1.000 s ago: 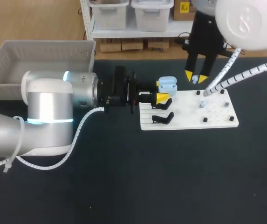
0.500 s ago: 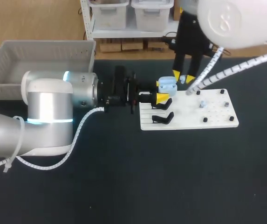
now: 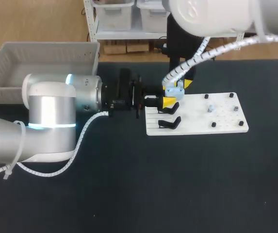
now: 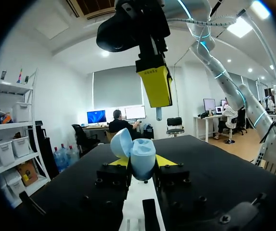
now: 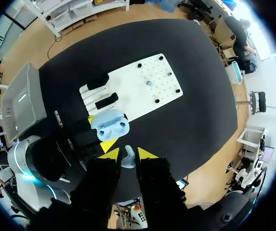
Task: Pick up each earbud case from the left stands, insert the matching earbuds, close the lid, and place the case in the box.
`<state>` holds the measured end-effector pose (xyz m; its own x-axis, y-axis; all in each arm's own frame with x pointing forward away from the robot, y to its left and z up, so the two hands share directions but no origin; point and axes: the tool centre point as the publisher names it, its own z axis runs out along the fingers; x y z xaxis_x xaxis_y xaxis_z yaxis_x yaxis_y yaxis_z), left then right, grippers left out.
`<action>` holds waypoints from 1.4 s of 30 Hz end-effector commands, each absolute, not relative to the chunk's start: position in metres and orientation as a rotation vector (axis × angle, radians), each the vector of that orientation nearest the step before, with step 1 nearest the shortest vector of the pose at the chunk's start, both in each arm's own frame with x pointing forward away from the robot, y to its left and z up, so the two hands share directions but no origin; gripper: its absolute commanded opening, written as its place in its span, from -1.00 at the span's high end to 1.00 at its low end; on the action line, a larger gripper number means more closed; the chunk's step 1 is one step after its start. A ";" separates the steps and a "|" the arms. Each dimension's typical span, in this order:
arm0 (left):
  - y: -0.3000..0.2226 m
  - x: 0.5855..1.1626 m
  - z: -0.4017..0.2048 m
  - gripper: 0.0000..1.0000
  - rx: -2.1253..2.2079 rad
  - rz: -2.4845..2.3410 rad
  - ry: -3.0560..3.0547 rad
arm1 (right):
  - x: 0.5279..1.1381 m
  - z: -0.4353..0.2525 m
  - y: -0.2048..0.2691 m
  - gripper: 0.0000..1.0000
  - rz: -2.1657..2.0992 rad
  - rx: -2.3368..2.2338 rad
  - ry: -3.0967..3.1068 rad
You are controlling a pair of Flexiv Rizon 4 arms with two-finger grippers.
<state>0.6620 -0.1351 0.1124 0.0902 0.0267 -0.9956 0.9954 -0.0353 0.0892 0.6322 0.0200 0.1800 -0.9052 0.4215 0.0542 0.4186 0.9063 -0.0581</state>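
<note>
**Earbud poised over an open case: a small target, lightly held**

The earbud case (image 3: 174,90), pale blue with its lid swung open, sits clamped between the fingers of the left gripper (image 3: 167,95), held just above the stand end of the white board (image 3: 216,119). Directly over it, the right gripper (image 5: 124,154) pinches a single earbud (image 5: 128,157) between its yellow tips, apart from the case and not yet seated.

The likely failure is misalignment. If the earbud comes down off-centre or turned to the wrong well, it could catch on the rim and pop out of the pinch, rolling away over the dark table (image 3: 177,184). The raised lid stands close to the descent path, so a finger could clip it and knock it shut or twist the case in the left grip. Pressing hard on a mis-seated bud could also lever the case loose.

As for containers: the right wrist view shows two wells in the case, and both look unfilled, though they are small. The grey box (image 3: 41,48) sits well apart beyond the left arm; I see no case in it. On the board, two black stands (image 3: 169,123) hold nothing, and a small pale piece (image 3: 210,108) among the pegs may be the second earbud.
</note>
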 end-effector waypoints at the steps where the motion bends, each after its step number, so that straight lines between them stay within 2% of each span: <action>1: -0.135 0.661 0.111 1.00 1.291 -1.149 1.144 | 0.641 0.177 0.023 1.00 0.161 -0.650 -2.983; 42: -0.136 0.649 0.101 1.00 1.291 -1.156 1.211 | 0.641 0.154 0.014 1.00 0.182 -0.661 -2.949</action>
